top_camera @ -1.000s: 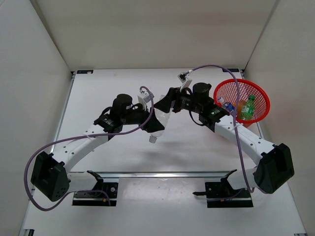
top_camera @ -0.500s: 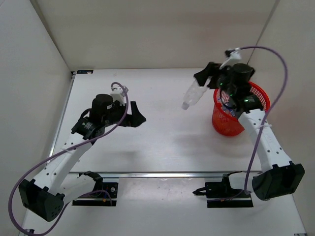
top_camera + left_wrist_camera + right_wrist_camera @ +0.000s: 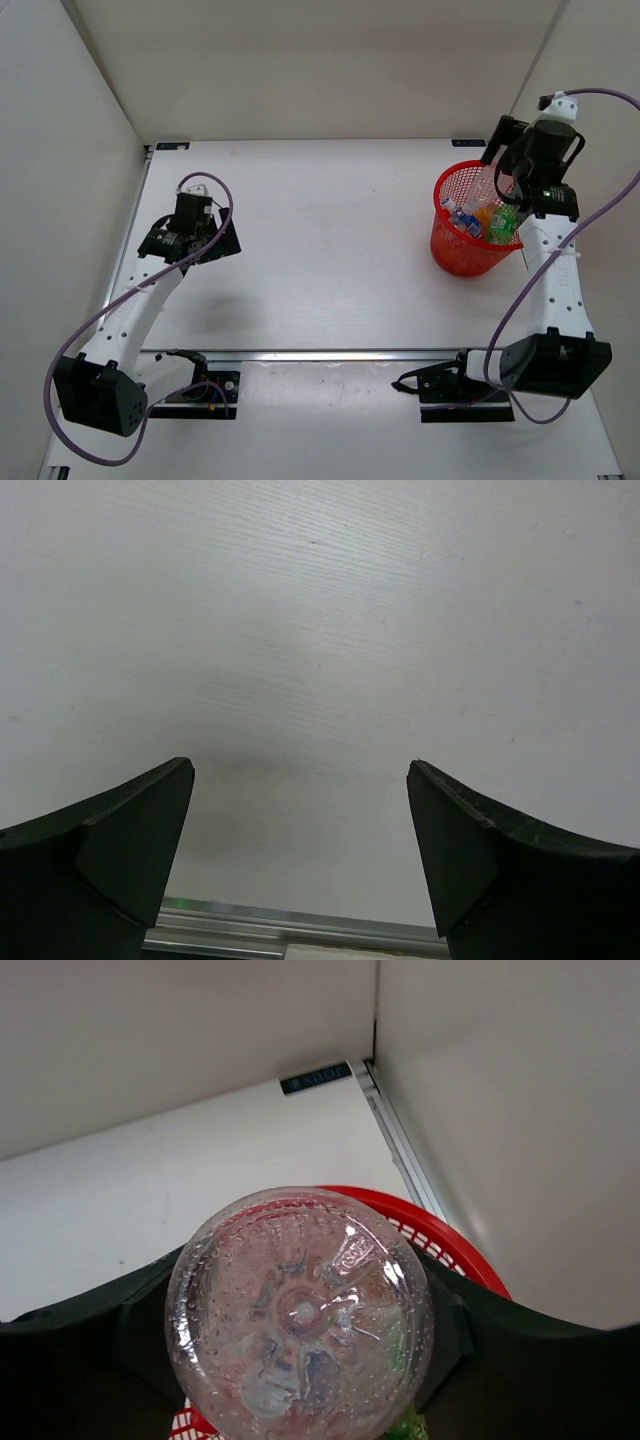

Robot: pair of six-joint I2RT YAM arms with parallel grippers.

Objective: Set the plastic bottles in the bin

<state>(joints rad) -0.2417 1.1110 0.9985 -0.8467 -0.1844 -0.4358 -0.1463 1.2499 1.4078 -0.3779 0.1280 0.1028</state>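
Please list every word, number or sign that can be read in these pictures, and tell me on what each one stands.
Nothing can be read.
Labels of the bottles in the bin: too small.
The dark tag at the far corner: pale marks, blurred.
Base of the clear bottle: no print shows.

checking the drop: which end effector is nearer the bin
Right. The right end effector is above the bin, letting go of a clear bottle; the left end effector is open, far to its left.
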